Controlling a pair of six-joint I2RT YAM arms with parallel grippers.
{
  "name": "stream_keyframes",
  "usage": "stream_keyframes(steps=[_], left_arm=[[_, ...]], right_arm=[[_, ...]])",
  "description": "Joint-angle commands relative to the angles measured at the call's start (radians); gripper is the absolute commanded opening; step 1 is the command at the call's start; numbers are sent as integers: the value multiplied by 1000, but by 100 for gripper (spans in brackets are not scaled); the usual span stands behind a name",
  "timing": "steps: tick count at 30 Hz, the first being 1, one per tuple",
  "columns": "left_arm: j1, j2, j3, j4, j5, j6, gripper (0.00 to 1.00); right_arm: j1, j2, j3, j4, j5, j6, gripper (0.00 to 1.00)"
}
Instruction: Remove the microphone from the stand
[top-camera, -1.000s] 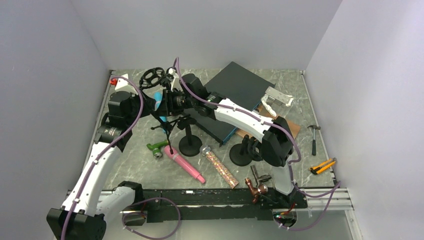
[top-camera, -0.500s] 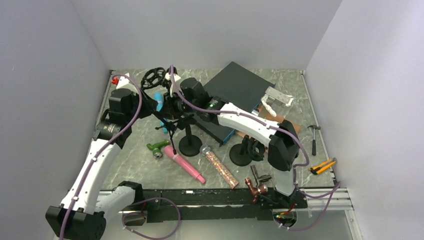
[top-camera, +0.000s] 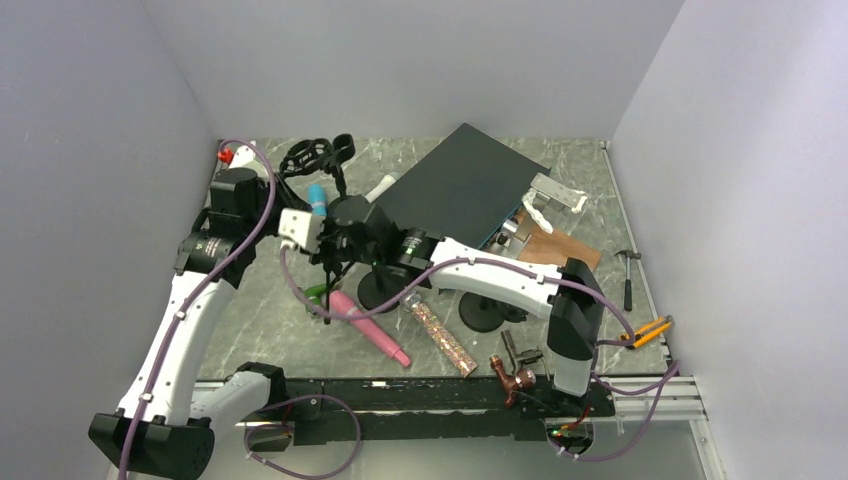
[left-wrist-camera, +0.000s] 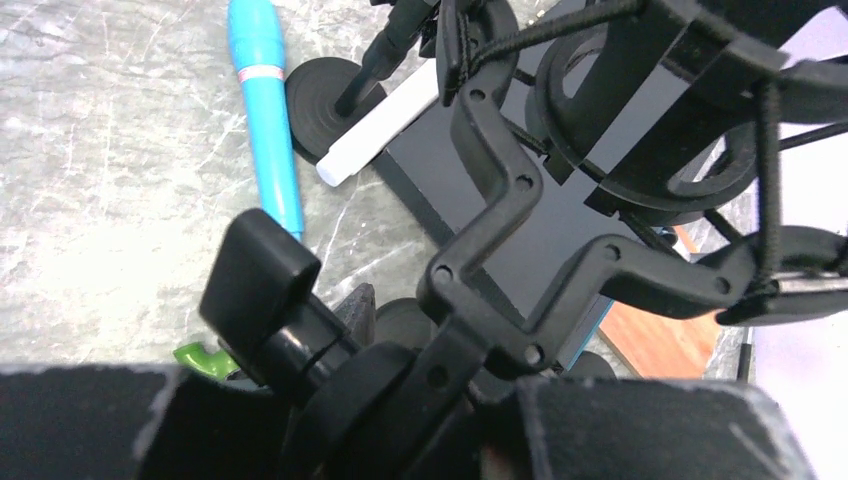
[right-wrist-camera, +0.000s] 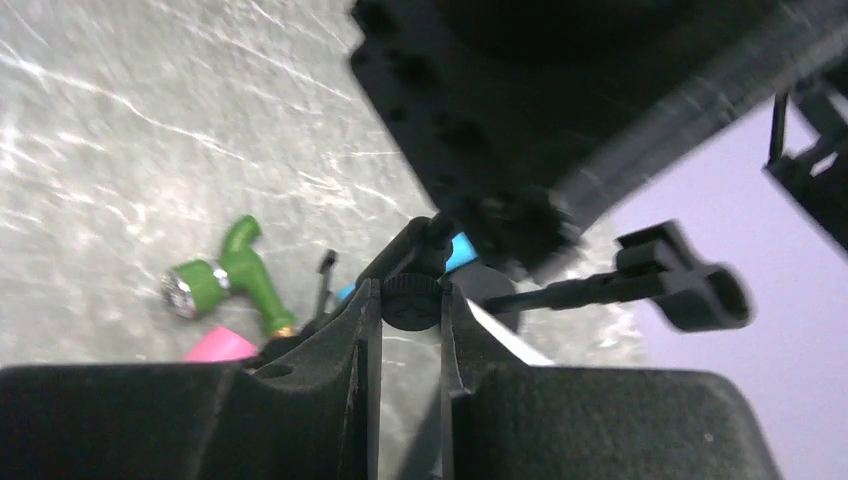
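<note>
Stand (left-wrist-camera: 500, 200) gripped by both arms: left tool (left-wrist-camera: 360, 385) clamped on its lower joint, right tool (right-wrist-camera: 407, 312) pinched tight on small knob (right-wrist-camera: 413, 300). Mount ring (left-wrist-camera: 655, 190) looks empty; blue microphone (left-wrist-camera: 262, 100) lies flat on worktop (left-wrist-camera: 120, 150) below, white microphone (left-wrist-camera: 375, 130) just beside a round base (left-wrist-camera: 322, 92). Reads as late step, mic likely out; next: lower stand upright, release both tools without toppling it

— Along the right edge?
— Small hammer (top-camera: 627, 285), and nearer the front an orange utility knife (top-camera: 645, 331), apart.
— Toward the back?
— Black case (top-camera: 455, 185), lying askew, brown board (top-camera: 565, 250) just beside its right corner.
— Near edge?
— Copper pipe fitting (top-camera: 515, 380).
</note>
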Motion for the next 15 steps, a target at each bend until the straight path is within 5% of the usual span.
stream_keyframes(steps=[1,10,11,12,14,15], left_arm=[[0,-1,60,-21,43,8,0],[48,16,83,-71,71,87,0],[58,12,83,-72,70,93,0],[69,6,81,-72,66,97,0],[94,-8,74,-67,55,104,0],[107,-17,71,-61,48,111,0]], right_arm=[[68,-44,22,210,80,-379,0],[115,-11,35,418,160,-576,0],[114,-2,43,436,190,-576,12],[116,1,54,440,212,-564,40],[111,-26,34,512,239,-479,80],[105,-46,22,519,237,-439,85]])
